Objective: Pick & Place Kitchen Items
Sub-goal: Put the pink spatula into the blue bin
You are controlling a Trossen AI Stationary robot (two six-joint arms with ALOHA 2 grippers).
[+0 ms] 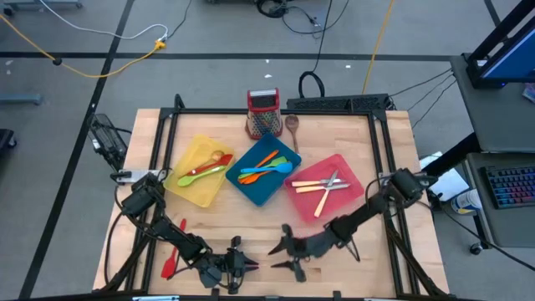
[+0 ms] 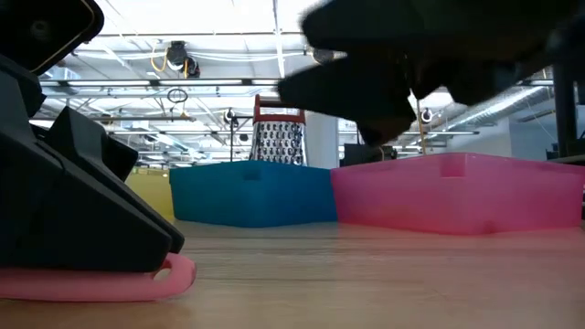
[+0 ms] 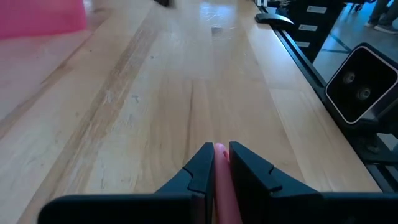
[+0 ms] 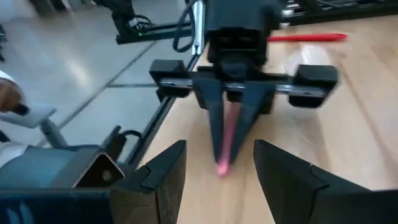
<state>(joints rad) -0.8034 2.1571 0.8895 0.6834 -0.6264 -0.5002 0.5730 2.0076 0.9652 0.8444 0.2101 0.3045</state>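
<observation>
Pink utensil (image 3: 219, 177) lies flat on the tabletop's (image 3: 186, 93) near edge, pinched in my left jaws (image 3: 219, 163). My right jaws (image 4: 214, 177) hover just beside, partly open, holding nothing.

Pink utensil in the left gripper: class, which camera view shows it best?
The right wrist view: the pink utensil shows lengthwise between the left gripper fingers. The left wrist view shows a sliver, the low view its end on the table, the high view nothing clear.

Three trays (image 1: 324, 201) behind both arms
</observation>
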